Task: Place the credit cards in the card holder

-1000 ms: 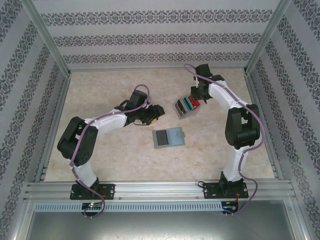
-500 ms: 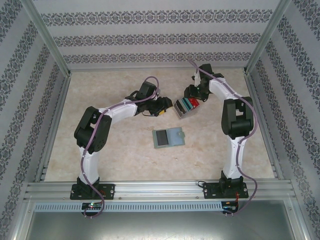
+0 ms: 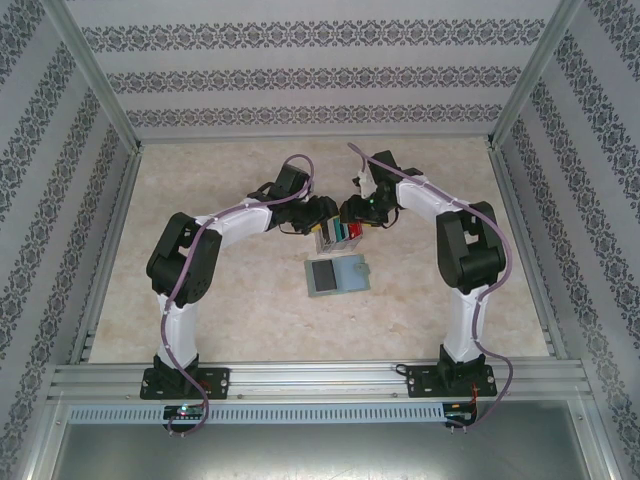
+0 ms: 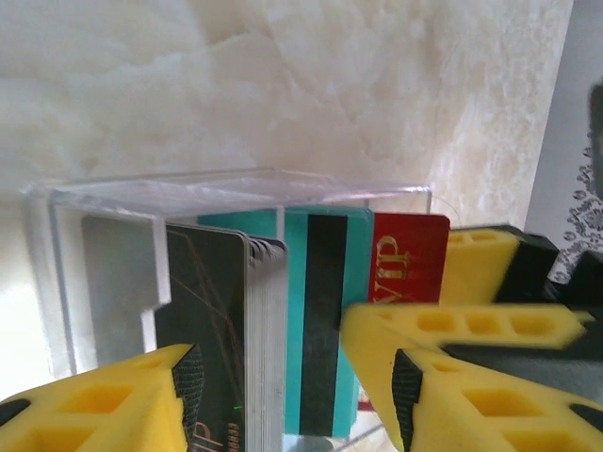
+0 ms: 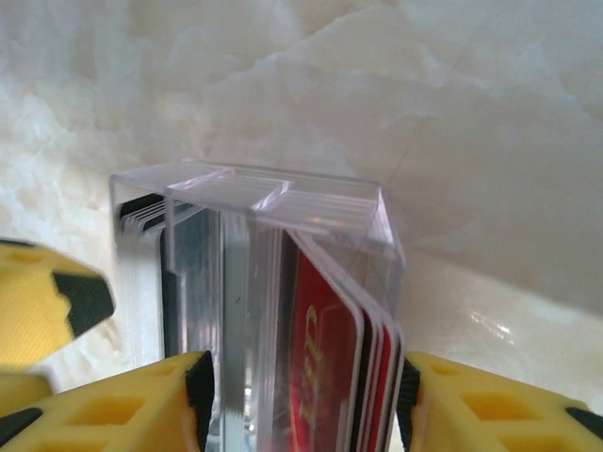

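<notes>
At centre, right gripper (image 5: 306,372) is part open over the red cards in clear tray (image 5: 283,193) of upright credit cards (image 4: 325,282); left gripper (image 4: 268,363) straddles the dark grey and teal ones, grip not discernible. The card holder (image 3: 337,275) lies open just near-side of them, bare marbled table (image 3: 220,300) around it. Patterned walls (image 3: 320,80) and metal rails (image 3: 320,378) box the table in.

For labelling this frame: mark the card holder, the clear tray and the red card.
card holder (image 3: 338,275), top external view, middle of the open wallet.
clear tray (image 4: 236,193), left wrist view, its upper clear wall.
red card (image 4: 410,254), left wrist view, its lettered face.
</notes>
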You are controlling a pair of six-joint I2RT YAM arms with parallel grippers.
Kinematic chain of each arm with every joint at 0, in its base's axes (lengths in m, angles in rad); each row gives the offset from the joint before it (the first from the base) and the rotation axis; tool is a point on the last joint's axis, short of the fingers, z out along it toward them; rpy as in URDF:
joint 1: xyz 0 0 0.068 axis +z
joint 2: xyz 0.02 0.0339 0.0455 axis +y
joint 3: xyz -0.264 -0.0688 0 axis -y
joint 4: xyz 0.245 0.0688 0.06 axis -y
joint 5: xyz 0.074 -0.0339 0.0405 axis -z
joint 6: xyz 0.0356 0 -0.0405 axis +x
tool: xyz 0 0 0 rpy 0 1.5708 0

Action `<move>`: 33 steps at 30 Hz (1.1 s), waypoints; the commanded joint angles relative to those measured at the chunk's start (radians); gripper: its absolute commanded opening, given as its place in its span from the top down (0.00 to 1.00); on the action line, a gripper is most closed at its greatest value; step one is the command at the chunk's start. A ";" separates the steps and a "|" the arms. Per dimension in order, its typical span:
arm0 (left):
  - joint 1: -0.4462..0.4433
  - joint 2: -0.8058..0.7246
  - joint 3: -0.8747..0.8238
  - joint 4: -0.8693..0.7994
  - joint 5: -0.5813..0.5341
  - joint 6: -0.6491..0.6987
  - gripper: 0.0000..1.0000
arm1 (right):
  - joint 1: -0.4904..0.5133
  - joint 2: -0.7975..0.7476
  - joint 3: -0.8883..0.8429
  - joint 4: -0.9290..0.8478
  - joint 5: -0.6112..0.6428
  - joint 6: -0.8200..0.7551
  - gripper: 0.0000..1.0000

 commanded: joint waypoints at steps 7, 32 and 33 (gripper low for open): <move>0.008 0.039 0.021 -0.051 -0.019 0.024 0.42 | 0.003 -0.086 0.015 -0.059 0.124 -0.018 0.46; 0.009 0.046 -0.008 -0.073 -0.035 0.028 0.44 | 0.046 -0.077 0.039 -0.118 0.405 -0.032 0.55; 0.009 0.046 -0.010 -0.072 -0.033 0.028 0.44 | 0.045 -0.084 0.042 -0.123 0.411 -0.035 0.56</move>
